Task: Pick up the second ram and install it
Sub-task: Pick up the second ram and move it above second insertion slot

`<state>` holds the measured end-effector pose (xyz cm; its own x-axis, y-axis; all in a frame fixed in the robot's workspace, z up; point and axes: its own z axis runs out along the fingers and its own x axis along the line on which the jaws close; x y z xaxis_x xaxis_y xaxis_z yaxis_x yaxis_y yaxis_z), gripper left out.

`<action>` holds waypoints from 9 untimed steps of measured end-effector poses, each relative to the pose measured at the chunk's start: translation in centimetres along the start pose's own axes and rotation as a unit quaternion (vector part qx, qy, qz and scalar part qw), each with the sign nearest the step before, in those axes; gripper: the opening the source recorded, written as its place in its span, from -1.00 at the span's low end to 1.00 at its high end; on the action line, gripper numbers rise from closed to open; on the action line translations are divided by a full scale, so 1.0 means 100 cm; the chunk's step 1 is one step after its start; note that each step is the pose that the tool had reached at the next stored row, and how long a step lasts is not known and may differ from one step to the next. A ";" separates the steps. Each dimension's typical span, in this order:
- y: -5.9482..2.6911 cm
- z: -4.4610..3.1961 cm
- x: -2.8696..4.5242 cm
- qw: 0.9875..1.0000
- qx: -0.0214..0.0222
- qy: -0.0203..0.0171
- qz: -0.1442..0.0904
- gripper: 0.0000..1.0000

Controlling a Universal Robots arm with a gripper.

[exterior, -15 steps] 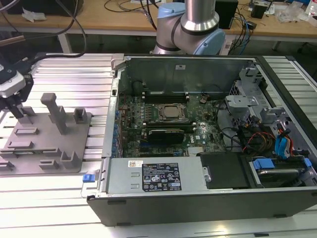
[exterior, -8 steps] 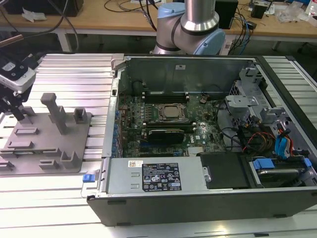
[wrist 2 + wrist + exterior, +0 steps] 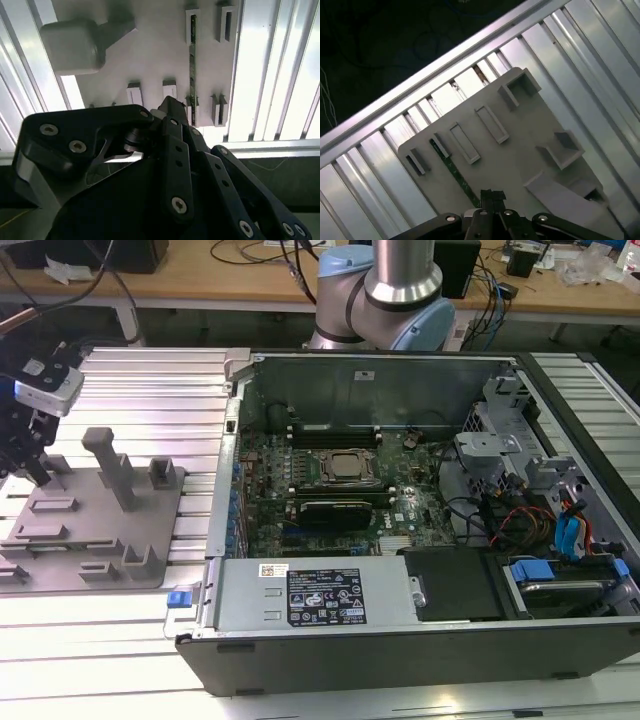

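The second ram (image 3: 451, 169) is a thin green stick standing on edge in the slots of the grey fixture plate (image 3: 520, 150). In the second wrist view the second ram (image 3: 192, 65) runs between small grey blocks, past the right of my fingertips. My gripper (image 3: 490, 196) has its fingers drawn together above the near end of the stick. In the exterior view my gripper (image 3: 38, 465) reaches down towards the fixture plate (image 3: 95, 540) at the exterior view's far left. The stick still rests in its slots.
The open computer case (image 3: 420, 510) with its motherboard lies to the exterior view's right of the fixture. A tall grey post (image 3: 112, 465) and several blocks stand on the plate. The ribbed aluminium table (image 3: 150, 390) surrounds everything, and the arm's base (image 3: 385, 300) is behind the case.
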<state>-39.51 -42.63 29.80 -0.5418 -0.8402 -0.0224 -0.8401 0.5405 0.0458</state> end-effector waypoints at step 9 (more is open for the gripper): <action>-0.0003 0.0052 0.0001 0.989 -0.003 0.007 -0.146 -0.84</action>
<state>-39.51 -42.63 29.28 -0.2753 -0.9611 -0.0224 -0.9606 0.2741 0.0458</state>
